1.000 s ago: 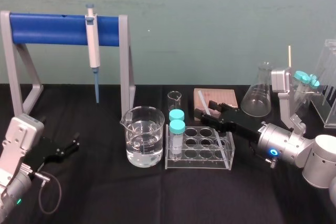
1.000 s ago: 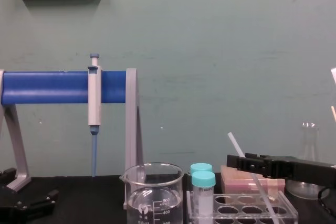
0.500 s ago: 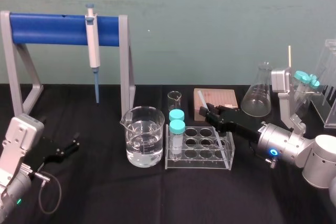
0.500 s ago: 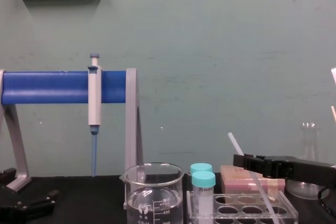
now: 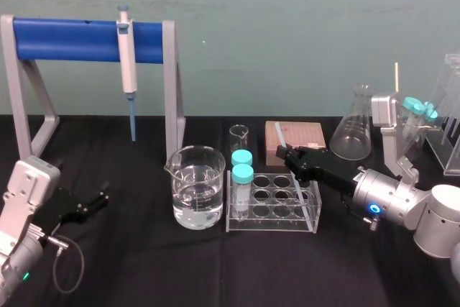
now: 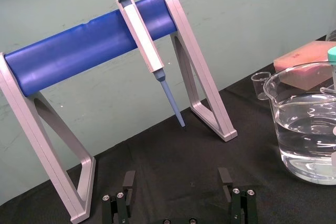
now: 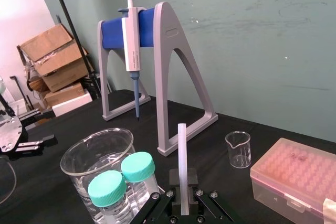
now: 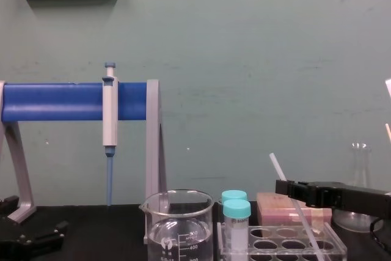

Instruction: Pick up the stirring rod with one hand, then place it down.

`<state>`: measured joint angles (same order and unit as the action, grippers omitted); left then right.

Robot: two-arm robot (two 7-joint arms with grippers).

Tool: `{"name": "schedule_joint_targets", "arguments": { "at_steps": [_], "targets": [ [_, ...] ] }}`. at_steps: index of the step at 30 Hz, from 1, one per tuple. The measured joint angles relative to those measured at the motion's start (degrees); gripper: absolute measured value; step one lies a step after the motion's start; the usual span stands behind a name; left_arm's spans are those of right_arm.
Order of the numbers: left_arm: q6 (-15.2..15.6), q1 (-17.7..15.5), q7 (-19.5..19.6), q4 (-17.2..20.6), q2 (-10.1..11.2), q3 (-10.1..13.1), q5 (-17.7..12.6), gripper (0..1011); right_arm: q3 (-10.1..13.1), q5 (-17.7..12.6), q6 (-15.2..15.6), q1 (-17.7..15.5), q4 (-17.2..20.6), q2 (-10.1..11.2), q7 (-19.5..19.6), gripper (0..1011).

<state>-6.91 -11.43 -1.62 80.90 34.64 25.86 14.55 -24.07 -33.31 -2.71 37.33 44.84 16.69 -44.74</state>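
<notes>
The stirring rod [image 5: 279, 136] is thin and smooth, so it could slip or swing in the grip if the arm moves fast. Its low end hangs down by the clear tube rack [image 5: 273, 226]. I cannot tell if that end sits in a hole. If the arm goes sideways before it goes up, the rod could catch on the rack and drag it or tip it over. The two tubes with teal caps [image 5: 242, 172] stand in the rack just left of the rod, and the beaker of water [image 5: 194, 185] is next to them, so a bump could knock them or spill water. If the rod is let go too high, it could roll off on the black table [image 5: 144, 271].

The right gripper [image 5: 291, 157] is in the middle right of the head view. Its arm reaches in from the lower right and points to the upper left, low over the rack and in front of the pink box [image 5: 305, 134]. Its jaws are pressed tight on the rod, which leans with its top end up and to the left.

The left gripper [image 5: 92, 203] rests at the lower left, well apart from the rod. Its jaws are spread wide with nothing in them.
</notes>
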Motion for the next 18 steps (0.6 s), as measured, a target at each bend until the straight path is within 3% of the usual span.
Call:
{"name": "schedule_joint_targets", "arguments": {
  "at_steps": [10,18],
  "targets": [
    [0.00,0.00,0.00,0.00,0.00,0.00,0.00,1000,0.40,0.51,-1.48,-1.02,2.72,0.56,1.76,72],
    [0.00,0.00,0.00,0.00,0.00,0.00,0.00,1000,1.87,2.89,-6.23,-4.21,11.05,1.93,7.12,72]
  ]
}}
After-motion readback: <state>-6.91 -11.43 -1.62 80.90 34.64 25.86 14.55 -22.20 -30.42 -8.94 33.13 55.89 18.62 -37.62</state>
